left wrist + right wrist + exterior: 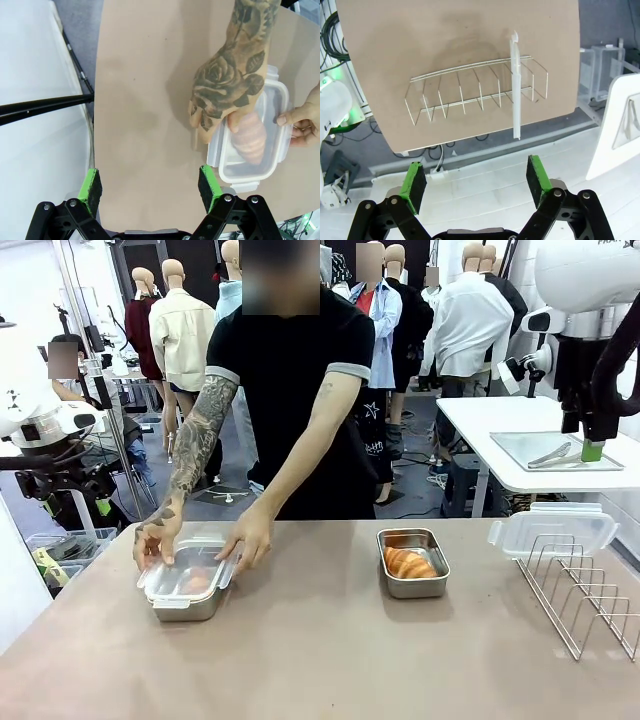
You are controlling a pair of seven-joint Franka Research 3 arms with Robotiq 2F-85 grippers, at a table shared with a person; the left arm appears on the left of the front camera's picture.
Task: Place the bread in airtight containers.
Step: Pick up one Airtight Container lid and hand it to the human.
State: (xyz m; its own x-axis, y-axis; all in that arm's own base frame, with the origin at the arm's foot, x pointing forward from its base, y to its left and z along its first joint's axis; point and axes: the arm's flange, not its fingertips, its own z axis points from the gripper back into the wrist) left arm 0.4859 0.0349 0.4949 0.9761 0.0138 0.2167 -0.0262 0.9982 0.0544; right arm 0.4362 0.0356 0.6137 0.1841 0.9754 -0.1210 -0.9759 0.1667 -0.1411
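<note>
One bread roll (409, 562) lies in the uncovered steel container (413, 585) right of the table's middle. The other bread roll (250, 136) shows through a clear lid (274, 100) on the left container (190, 605). The person's tattooed hand (225, 85) and other hand (248, 540) rest on that lid. A second clear lid (553, 530) leans on the wire rack (590, 600) at the right and stands on edge (515, 85) in the right wrist view. My left gripper (150, 187) hangs open above the table's left edge, away from the containers. High above the rack, my right gripper (476, 180) stands open.
The brown table (320, 660) has free room in front and in the middle. The person's arms reach across the far left part. My right arm (600, 360) hangs high at the right. Behind it stands a white side table (480, 420) with a steel tray.
</note>
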